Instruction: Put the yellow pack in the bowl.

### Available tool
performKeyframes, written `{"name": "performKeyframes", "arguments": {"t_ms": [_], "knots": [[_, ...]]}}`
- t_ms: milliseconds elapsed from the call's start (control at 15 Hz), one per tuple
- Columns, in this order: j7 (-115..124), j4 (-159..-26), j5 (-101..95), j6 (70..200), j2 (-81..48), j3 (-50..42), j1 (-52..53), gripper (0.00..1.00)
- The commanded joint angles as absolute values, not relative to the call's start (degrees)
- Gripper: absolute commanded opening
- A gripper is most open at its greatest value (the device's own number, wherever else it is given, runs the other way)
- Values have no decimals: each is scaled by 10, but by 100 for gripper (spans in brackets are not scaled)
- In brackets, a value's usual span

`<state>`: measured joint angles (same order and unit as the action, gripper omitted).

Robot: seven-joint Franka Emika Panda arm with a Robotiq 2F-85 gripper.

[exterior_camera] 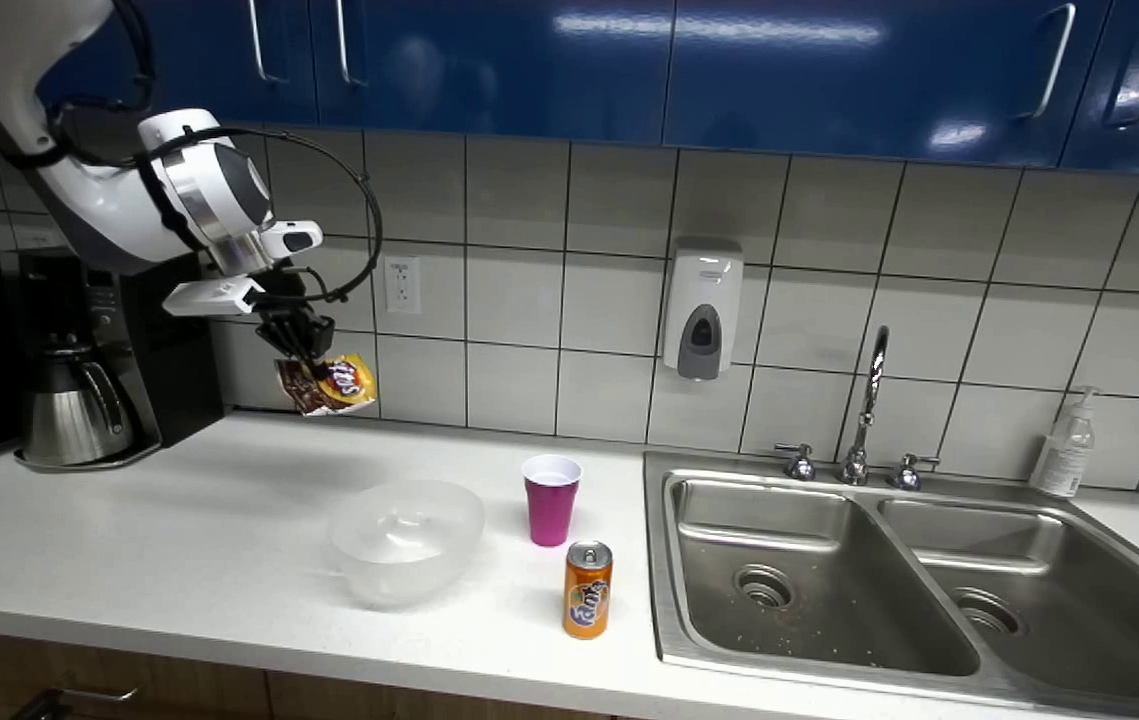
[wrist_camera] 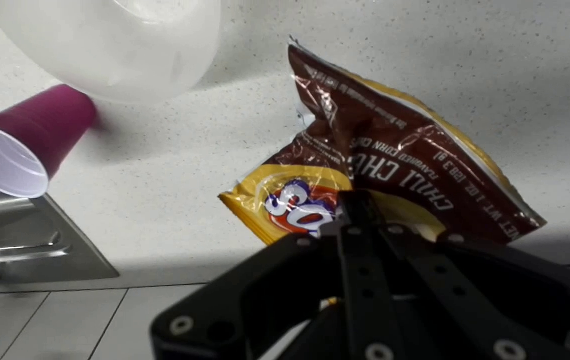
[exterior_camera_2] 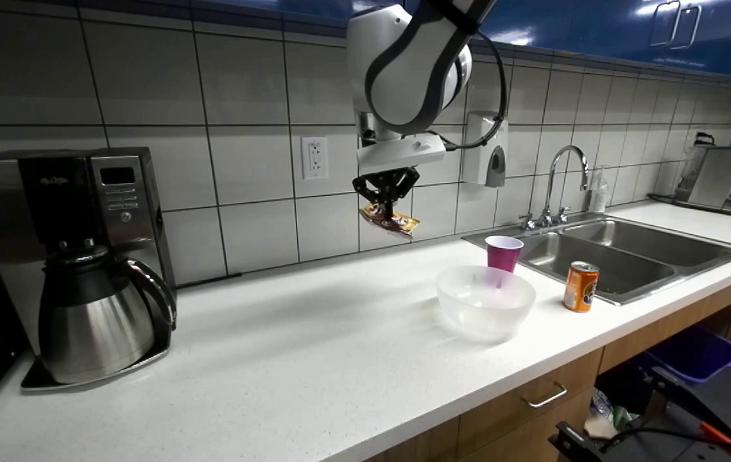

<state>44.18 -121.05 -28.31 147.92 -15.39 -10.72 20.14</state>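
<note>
Nearest the wrist camera is the gripper (wrist_camera: 367, 212); its jaws are closed up, with nothing between them but the brown and yellow pack (wrist_camera: 390, 150). The pack is pinched apparently near its middle, so that it creases at the grip and both ends flare outward, presumably to stop a limp thing swinging.

All positions are taken from the bowl (exterior_camera_2: 484, 314), which stands on the counter (exterior_camera_2: 314, 359) mouth upward, fit to receive. The pack hangs higher than the bowl's rim, offset towards the tiled wall (exterior_camera_2: 249, 167) and the coffee maker (exterior_camera_2: 76, 212), and not yet above the opening. The height is judged deliberate: it should carry the pack over the rim without snagging.

On the bowl's side towards the sink (exterior_camera: 664, 570), near it but apart, stand the upright pink cup (exterior_camera: 551, 510) and, closer to the counter's front edge, the upright orange can (exterior_camera: 587, 605). Neither appears to serve the task; overshooting the bowl could knock the cup.

Finding: grasp and lift done, placement outstanding. Next move called for: travel across to the bowl's centre, lower, release. Risk noted: a flared corner may catch the rim.
</note>
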Motion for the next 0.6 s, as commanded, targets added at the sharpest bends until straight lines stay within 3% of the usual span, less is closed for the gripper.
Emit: {"name": "performKeyframes", "arguments": {"t_ms": [0,533], "knots": [[476,-1275,-326,1473,-94,-97,172,0],[481,-1364,-363,1493,-52,-85,101,0]]}}
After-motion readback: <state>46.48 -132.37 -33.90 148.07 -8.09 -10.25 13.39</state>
